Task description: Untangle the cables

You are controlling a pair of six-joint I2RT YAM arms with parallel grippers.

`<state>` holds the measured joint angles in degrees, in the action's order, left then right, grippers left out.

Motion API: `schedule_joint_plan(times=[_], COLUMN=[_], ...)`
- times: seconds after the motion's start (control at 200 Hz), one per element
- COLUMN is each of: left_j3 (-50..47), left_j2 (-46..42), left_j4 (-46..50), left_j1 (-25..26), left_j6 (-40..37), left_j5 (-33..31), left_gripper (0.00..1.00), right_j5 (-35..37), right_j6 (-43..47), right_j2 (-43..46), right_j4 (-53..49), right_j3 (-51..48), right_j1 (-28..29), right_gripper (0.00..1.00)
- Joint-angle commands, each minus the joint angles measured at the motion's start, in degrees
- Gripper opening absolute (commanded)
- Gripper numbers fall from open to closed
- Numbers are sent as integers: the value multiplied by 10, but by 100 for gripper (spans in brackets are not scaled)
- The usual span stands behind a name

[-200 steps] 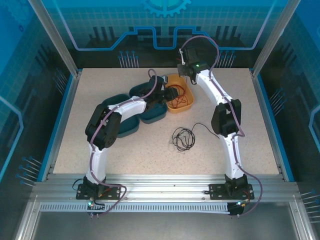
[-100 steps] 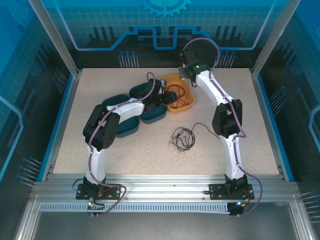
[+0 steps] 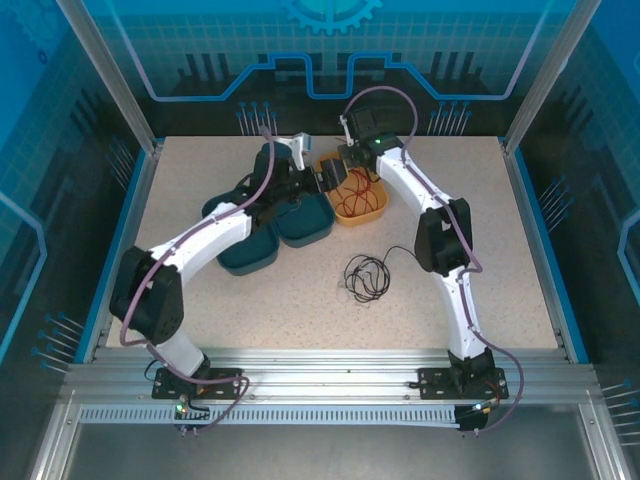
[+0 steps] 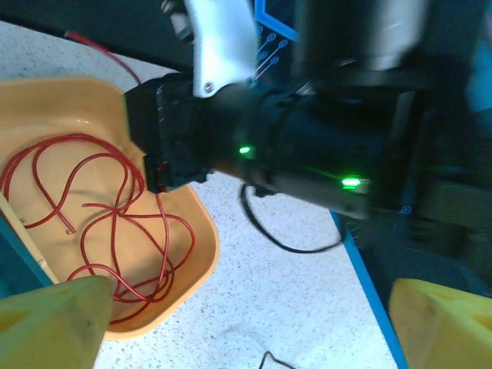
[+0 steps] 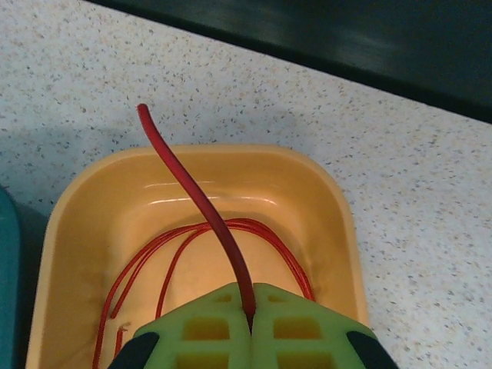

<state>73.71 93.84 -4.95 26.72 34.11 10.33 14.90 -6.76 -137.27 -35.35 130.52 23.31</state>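
Observation:
The red cable (image 5: 196, 196) lies looped in the yellow tray (image 5: 77, 200), and one end rises from the loops. My right gripper (image 5: 251, 317) is shut on that end, well above the tray. In the top view it (image 3: 352, 172) hangs over the tray's back part. My left gripper (image 4: 246, 334) is open with nothing between its yellow fingertips (image 4: 54, 323). It hovers beside the tray (image 4: 188, 254), facing the right wrist (image 4: 254, 146). A black cable tangle (image 3: 366, 276) rests on the table, apart from both grippers.
Several teal trays (image 3: 250, 255) sit left of the yellow tray (image 3: 375, 212), under the left forearm. A blue raised edge (image 3: 530, 230) borders the speckled table. Open tabletop (image 3: 300, 300) lies in front of the trays and round the black tangle.
My left gripper has opened and drawn out of the yellow tray as its arm stretched toward the back. My right gripper shifted slightly left, still shut on the red cable.

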Motion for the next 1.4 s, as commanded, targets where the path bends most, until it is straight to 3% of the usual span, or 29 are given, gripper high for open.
schedule_joint_plan(times=[0.0,0.155,0.37,0.8,1.001,1.171,1.396], left_j3=[-35,-74,-89,-116,-147,-196,-265], left_j2=[-29,-64,-83,-115,-131,-131,-107], left_j4=[37,45,72,85,83,48,-34], left_j1=[-3,-3,-3,-1,24,95,134], left_j6=[-30,-36,-49,-70,-103,-146,-82], left_j5=[-18,-30,-42,-50,-62,-91,-58], left_gripper=[99,99,99,99,99,99,99], right_j5=[-20,-22,-24,11,51,73,28], right_j6=[12,10,10,-22,-123,-207,-325], right_j2=[-43,-66,-54,93,250,413,577], right_j4=[-14,-25,-38,-68,-64,-39,-8], right_j3=[31,48,45,-17,-213,-444,-702], right_j1=[5,4,3,20,29,45,73], right_gripper=[7,11,36,54,58,66,66])
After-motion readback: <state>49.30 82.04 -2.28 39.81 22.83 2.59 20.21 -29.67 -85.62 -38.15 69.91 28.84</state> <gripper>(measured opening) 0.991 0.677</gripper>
